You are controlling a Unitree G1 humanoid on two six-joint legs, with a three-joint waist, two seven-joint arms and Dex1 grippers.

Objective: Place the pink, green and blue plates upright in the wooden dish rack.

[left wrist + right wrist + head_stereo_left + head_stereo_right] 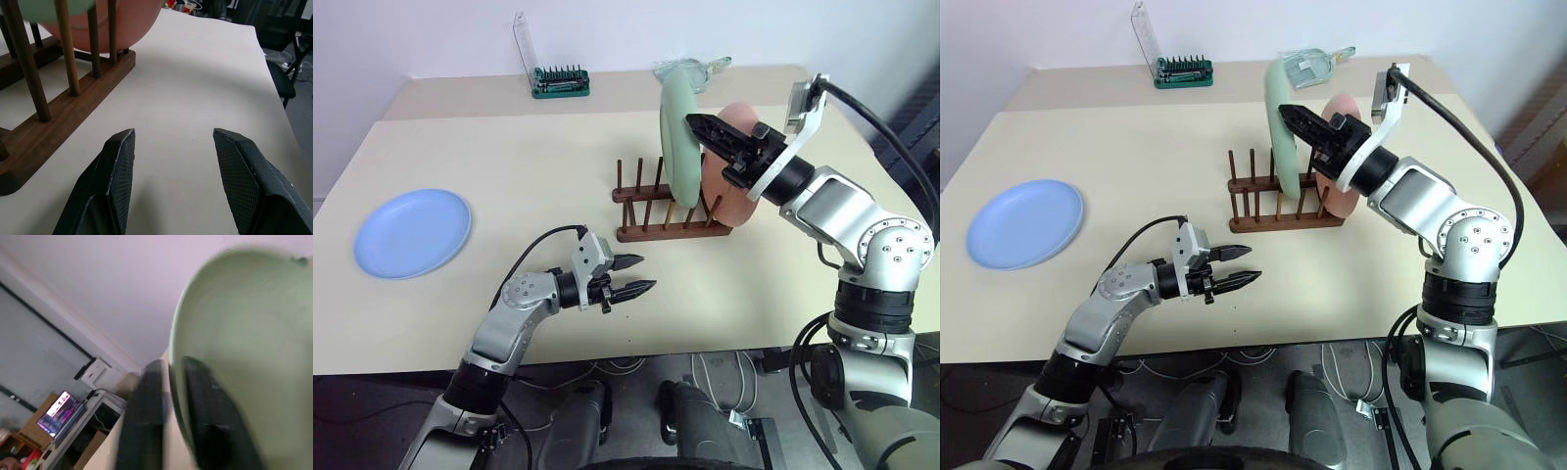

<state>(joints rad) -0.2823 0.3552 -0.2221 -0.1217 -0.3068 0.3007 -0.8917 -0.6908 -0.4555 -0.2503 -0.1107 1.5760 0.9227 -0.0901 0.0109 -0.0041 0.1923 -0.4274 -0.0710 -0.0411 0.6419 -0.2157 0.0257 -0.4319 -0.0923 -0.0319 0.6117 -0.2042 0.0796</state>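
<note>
Left eye view, bit set (561, 82) behind rack (668, 209), left jaws parted empty, right jaws straddling green plate (679, 137), grip unclear.

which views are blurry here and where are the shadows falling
Right wrist view: smeared, the green plate and black fingers soft-edged. Left wrist view: sharp on the fingers, with a soft shadow on the table beside the rack. Left eye view: crisp, even light, faint shadow under the blue plate.

blue plate (412, 233): light blue | green plate (679, 139): pale green | pink plate (732, 166): salmon | wooden dish rack (668, 203): dark brown
</note>
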